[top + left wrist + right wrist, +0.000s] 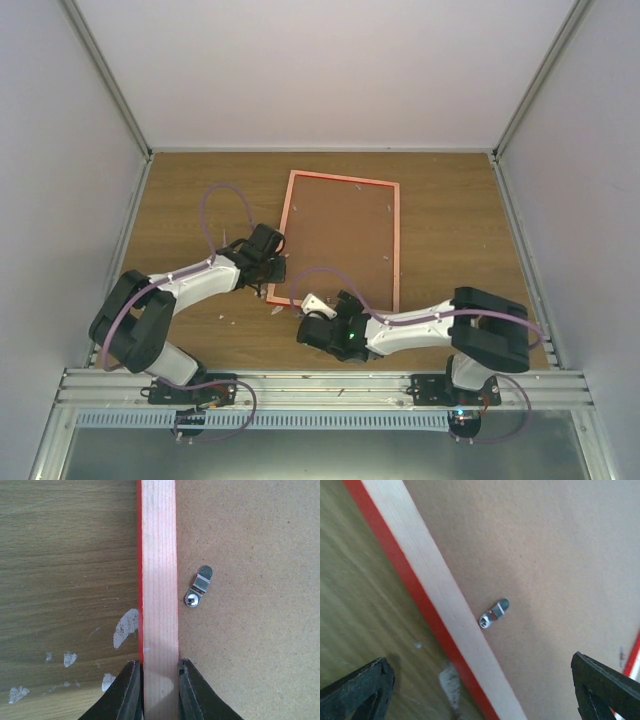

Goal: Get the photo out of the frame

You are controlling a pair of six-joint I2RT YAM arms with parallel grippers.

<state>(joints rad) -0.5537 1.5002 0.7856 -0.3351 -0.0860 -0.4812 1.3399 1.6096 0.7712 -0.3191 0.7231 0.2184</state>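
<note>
The frame (397, 240) lies face down in the middle of the table, its brown backing board (340, 235) facing up. The photo is hidden under the board. My left gripper (274, 262) is shut on the frame's left rail (159, 580), one finger on the table side and one on the board side (159, 672). Over the middle of the frame's near rail, my right gripper (305, 308) is open wide, with the rail (435, 605) and the board between its fingers (480, 680), touching nothing. A small metal turn clip (198, 586) sits beside the rail, and another clip (494, 614) shows in the right wrist view.
The wooden tabletop (190, 200) has white scuff marks (125, 627) beside the frame. Grey enclosure walls (60, 150) close off the left, right and back. An aluminium rail (320, 385) carrying both arm bases runs along the near edge.
</note>
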